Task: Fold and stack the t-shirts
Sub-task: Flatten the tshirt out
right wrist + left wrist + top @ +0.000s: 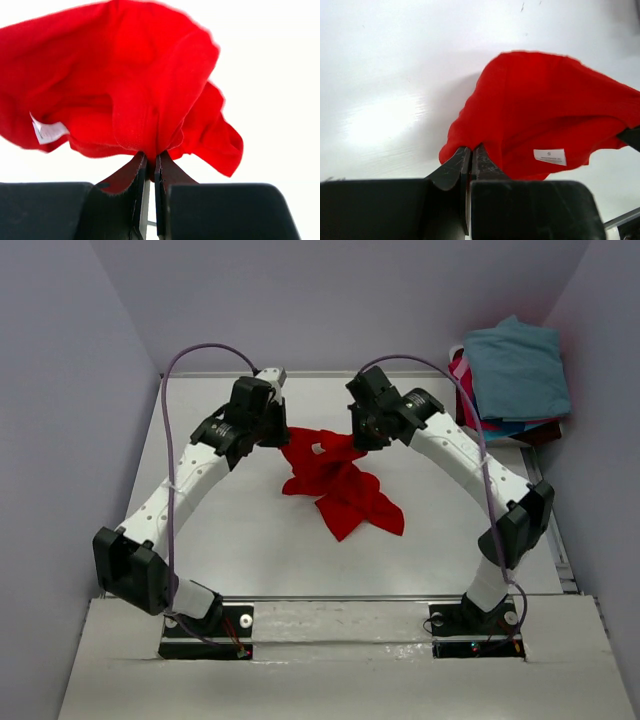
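Mid-table, the crumpled bright red cloth t-shirt is hanging bunched between left gripper and right gripper, lower part seemingly trailing on the white tabletop. Both are pinching thin folds, jaws nearly shut on cloth. Risk: shallow bites slipping once any pulling apart begins; twisted cloth is hiding which edges are held, so the spread may be going crooked.

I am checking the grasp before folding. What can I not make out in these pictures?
- Top view: the wrists cover both pincer tips, so where the left pincer and right pincer bite the red t-shirt is hidden there.
- Left wrist view: the print on the white label is too small.
- Top view: the teal-blue shirt covers the shirts beneath; their count is unclear.
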